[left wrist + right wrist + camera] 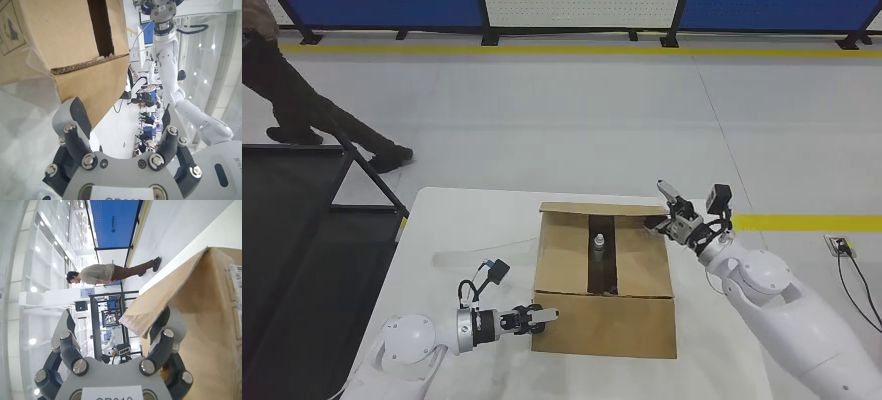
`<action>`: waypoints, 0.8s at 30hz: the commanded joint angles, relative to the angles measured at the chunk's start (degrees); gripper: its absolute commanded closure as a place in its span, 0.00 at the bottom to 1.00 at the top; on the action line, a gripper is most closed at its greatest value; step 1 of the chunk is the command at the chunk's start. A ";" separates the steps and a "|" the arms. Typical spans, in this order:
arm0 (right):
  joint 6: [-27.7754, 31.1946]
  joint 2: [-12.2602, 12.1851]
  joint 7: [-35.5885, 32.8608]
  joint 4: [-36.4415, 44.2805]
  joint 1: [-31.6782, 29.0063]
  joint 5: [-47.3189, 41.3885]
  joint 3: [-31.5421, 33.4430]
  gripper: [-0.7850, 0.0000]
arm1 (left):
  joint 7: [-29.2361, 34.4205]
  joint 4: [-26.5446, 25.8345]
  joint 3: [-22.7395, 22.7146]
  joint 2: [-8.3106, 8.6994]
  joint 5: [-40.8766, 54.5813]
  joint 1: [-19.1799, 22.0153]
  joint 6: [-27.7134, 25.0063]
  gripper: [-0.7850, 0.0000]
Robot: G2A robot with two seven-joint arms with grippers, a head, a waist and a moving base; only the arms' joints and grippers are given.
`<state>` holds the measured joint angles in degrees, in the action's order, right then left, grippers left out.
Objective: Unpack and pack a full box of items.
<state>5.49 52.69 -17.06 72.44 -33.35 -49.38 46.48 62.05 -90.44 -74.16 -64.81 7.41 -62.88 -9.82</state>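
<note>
the brown cardboard box (pixel 607 300) sits in the middle of the top view on the white surface (pixel 462 230), its top flaps nearly closed with a dark slot between them. from above, a small pale bottle (pixel 598 243) stands upright inside that slot, toward its upper end. in the left wrist view the same slot (pixel 102 28) is a dark cut in the upper middle of the frame and what is inside it is hidden. the wrist views in turn show the jaws up close. the left jaws, at the box's lower left corner in the top view, stand wide apart and hold nothing. one black-padded finger (pixel 80 113) lies right against the box's folded-out flap (pixel 90 89) near its corner, though whether it touches i cannot tell. the other finger (pixel 167 117) is out in free air at the right of the frame. the right jaws, at the box's upper right corner in the top view, are also spread wide and clamp nothing. the corner of a raised cardboard flap (pixel 151 311) lies across the inner face of one finger (pixel 162 321), apparently touching it. the opposite finger (pixel 70 323) stands well clear at the left of the frame.
</note>
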 commanded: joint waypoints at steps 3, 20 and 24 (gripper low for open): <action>-0.63 1.92 0.94 -3.01 3.21 -0.85 -0.88 0.00 | 0.00 0.00 0.00 0.00 0.00 0.00 0.00 0.00; -0.55 8.25 8.44 -13.20 10.78 3.94 -6.63 0.00 | 0.00 0.00 0.00 0.00 0.00 0.00 0.00 0.00; -0.55 8.25 8.44 -13.20 10.78 3.94 -6.63 0.00 | 0.00 0.00 0.00 0.00 0.00 0.00 0.00 0.00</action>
<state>4.94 60.94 -8.62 59.23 -22.57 -45.45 39.85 62.05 -90.44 -74.16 -64.81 7.41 -62.88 -9.82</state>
